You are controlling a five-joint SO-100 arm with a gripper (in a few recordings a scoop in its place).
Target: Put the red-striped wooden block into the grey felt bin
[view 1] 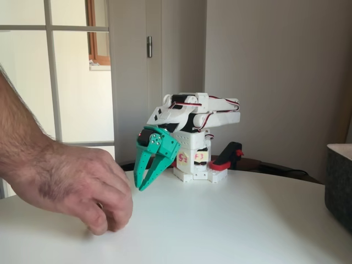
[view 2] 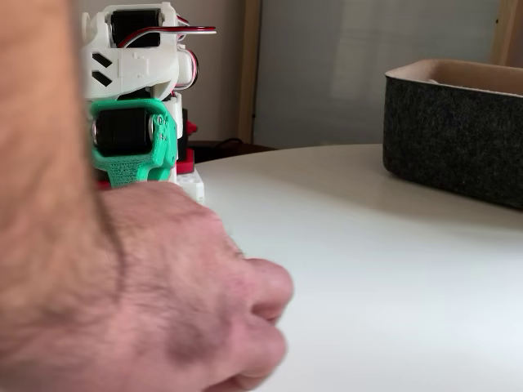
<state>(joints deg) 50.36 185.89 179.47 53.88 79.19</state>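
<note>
The red-striped wooden block cannot be made out in either fixed view; a person's hand (view 1: 82, 190) rests knuckles-up on the white table (view 1: 231, 220) with the fingers curled down against the surface, and whatever may lie under them is hidden. In the other fixed view the same hand (view 2: 163, 302) and forearm fill the left and lower part of the picture, blurred and close to the camera.

The grey felt bin (view 2: 458, 131) stands on the table well apart from the hand, at the right; its dark fuzzy wall is upright and its pale rim runs along the top. In a fixed view only a slice of the bin (view 1: 339, 184) shows at the right edge. What lies inside the bin is not visible.

The green tool (view 1: 146, 179) hangs just beside the hand, between it and the arm's base, pointing down at the table with its tips slightly parted and nothing between them; the tips appear to hover just above the surface. The white arm (view 1: 192, 113) is folded low over its base (view 1: 195, 165), which sits on the table behind the tool.
</note>
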